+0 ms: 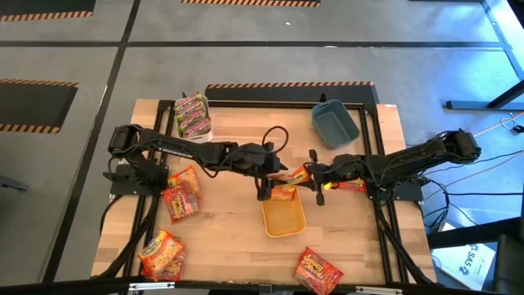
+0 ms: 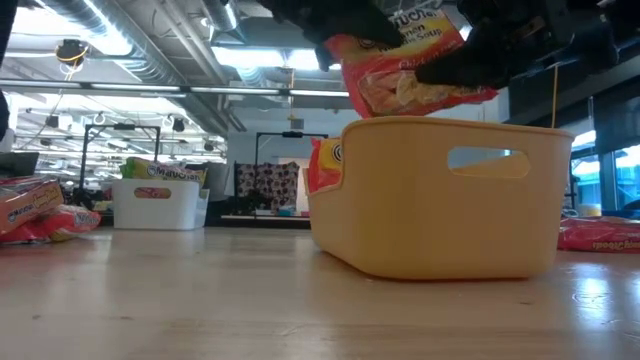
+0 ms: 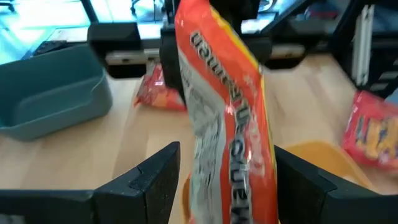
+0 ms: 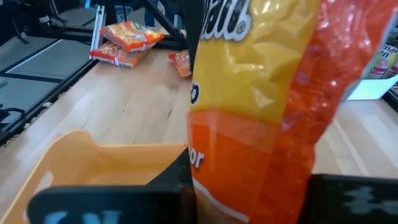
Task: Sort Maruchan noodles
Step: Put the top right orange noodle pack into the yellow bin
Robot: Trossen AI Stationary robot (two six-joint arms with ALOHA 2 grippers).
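Observation:
An orange-yellow Maruchan noodle packet [image 1: 295, 174] hangs in the air between my two grippers, over the yellow bin [image 2: 440, 195]. My right gripper [image 1: 314, 176] is shut on it. My left gripper [image 3: 227, 180] is open, with a finger on either side of the packet's other end [image 3: 230, 124]. I see no plain touch there. Another packet [image 1: 284, 194] lies in the yellow bin, one end poking over the rim [image 2: 322, 165]. Green-pink packets [image 1: 193, 115] fill the white bin [image 1: 205, 131]. My right gripper pinches the orange-yellow packet's end [image 4: 249, 155] toward the table's right between its two fingers [image 4: 180, 180]. The fingers come nearly level from the table's right side. The packet is lifted clear above the yellow bin, standing on edge and reaching out toward my left gripper.
A blue bin [image 1: 334, 123] stands at the far right of the table. Loose orange-red packets lie at the left [image 1: 182, 195], near left [image 1: 162, 254] and near edge [image 1: 318, 270]. A red packet [image 1: 352, 186] lies under my right arm.

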